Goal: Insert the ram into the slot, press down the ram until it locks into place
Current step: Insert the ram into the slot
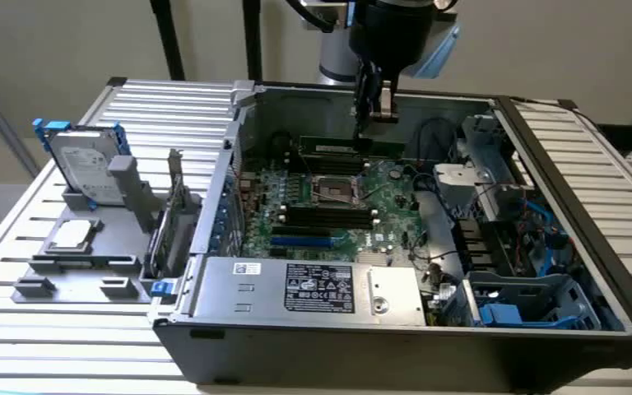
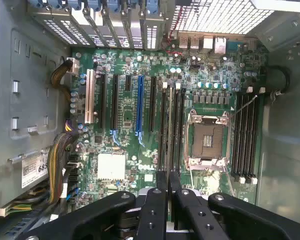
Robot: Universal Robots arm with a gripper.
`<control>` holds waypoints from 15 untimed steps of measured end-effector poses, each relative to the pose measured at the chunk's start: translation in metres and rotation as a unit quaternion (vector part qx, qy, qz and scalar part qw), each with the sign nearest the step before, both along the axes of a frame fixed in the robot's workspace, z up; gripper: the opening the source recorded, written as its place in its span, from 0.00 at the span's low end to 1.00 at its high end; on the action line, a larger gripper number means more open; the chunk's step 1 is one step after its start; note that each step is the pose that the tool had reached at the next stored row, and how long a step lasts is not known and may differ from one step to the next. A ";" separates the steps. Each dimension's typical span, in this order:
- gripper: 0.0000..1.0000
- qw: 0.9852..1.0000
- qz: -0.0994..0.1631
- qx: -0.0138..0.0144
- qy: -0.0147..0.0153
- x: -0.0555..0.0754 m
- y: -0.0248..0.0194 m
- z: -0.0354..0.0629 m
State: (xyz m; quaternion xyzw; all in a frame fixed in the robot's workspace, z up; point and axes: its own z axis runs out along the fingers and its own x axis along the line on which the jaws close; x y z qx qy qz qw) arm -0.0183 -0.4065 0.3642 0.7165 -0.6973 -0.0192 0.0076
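The ram [image 1: 349, 147] is a long dark-green stick hanging level under my gripper [image 1: 367, 129], inside the open computer case and above the motherboard. In the wrist view the ram [image 2: 169, 130] appears edge-on as a thin line running out from between my fingertips. The gripper [image 2: 168, 175] is shut on it. Below it lies a group of parallel black memory slots [image 2: 162, 125] with small white end latches, between the blue socket and the processor socket. The ram is lined up along this group, still clear of it. From the exterior view the same slots [image 1: 318, 216] lie in front of the processor socket.
The processor socket [image 2: 207, 136] sits beside the slots, with a second group of black slots [image 2: 245, 140] beyond it. A bright-blue socket [image 2: 140, 107] and cable bundles [image 2: 60, 155] lie on the other side. A hard drive [image 1: 83, 169] and upright card [image 1: 174, 206] stand outside the case.
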 end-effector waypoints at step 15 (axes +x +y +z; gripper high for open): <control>0.13 1.000 0.000 0.000 0.000 -0.002 0.0000 -0.0021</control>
